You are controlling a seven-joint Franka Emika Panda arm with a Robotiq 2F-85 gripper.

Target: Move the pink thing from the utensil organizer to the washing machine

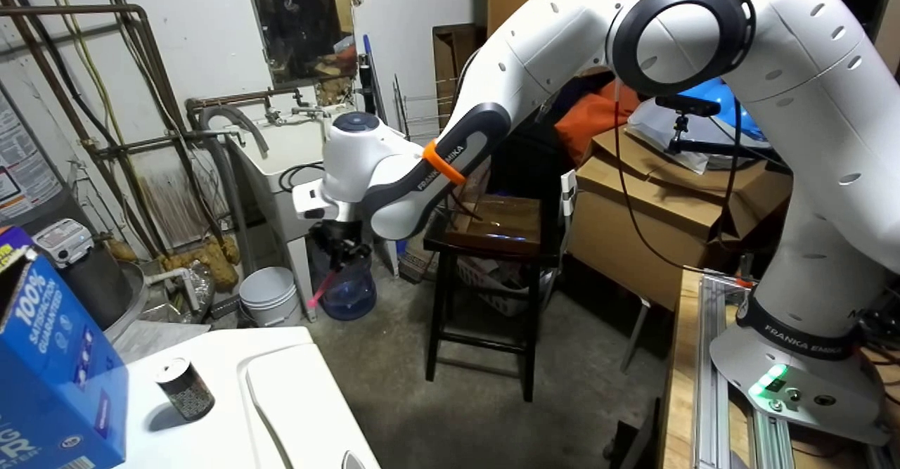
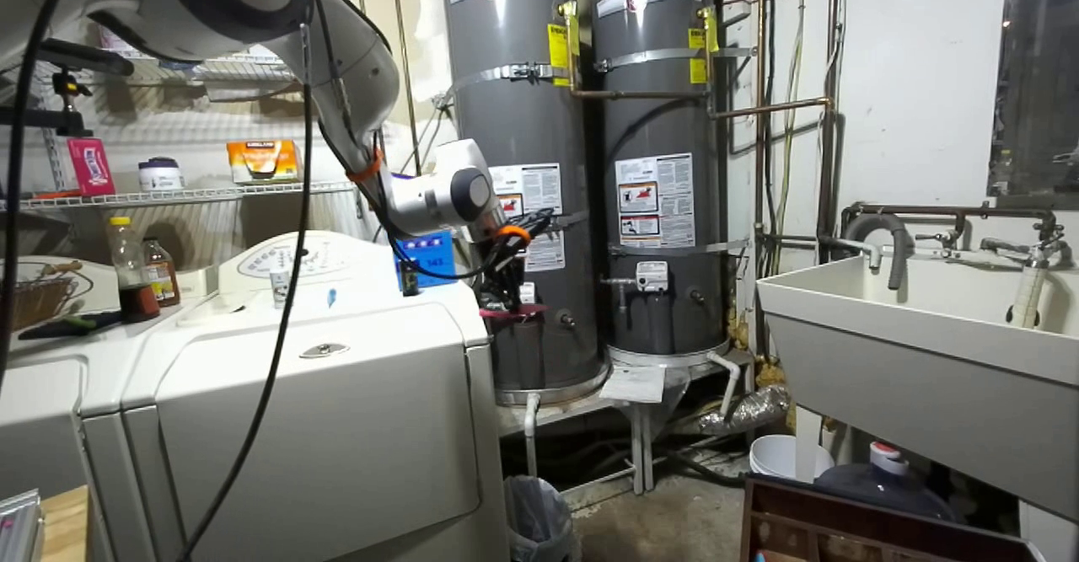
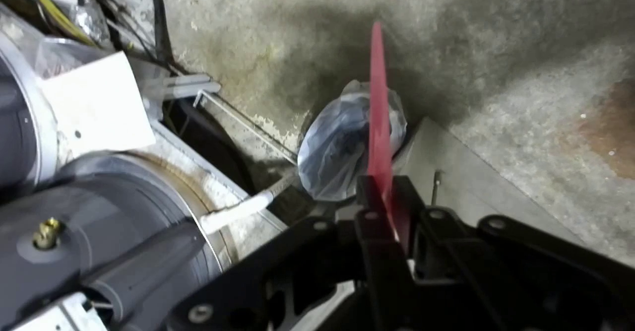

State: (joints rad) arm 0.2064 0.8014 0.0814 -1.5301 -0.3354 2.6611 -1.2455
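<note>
Thin, tapering pink strip [image 3: 378, 122] out of the brown wooden compartmented tray [image 2: 877, 518], presumably the organizer; carrying over and setting down seem left.
Its lower end in the wrist view is pinched between the nearly closed jaws of the black two-finger gripper [image 3: 384, 192], most of it jutting past them toward the frame's top; in an exterior view it hangs centre-left, near but not over the large, white, glossy-topped washing machine [image 1: 295, 399] at lower left.
</note>
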